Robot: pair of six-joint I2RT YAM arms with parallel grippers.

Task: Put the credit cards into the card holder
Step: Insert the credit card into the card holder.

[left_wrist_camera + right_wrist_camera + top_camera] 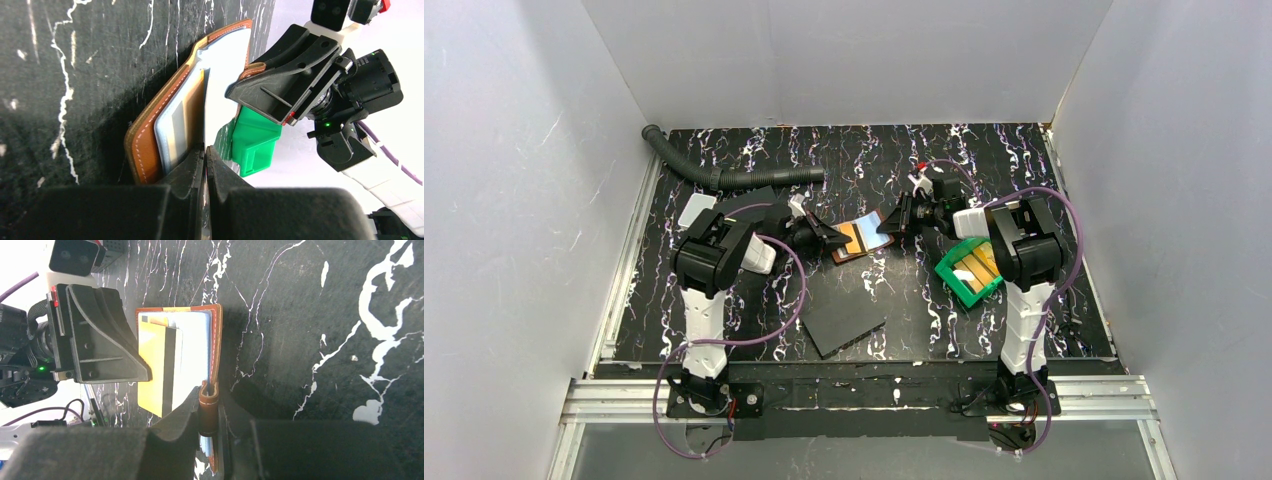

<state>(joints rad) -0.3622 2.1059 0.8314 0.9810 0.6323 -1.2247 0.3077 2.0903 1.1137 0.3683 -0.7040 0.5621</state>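
Starting nearest, a dark slab lies unused on the worktop. Right of it, the bin holds orange cards not yet moved. Mid-worktop, the holder is open. The right fingers clamp its snap tab, and the left fingers, pressed together, seem to pinch a yellow card that is partly inside and sticking out. Farther left lies a pale card. I judge the task early: one card going in, several left.
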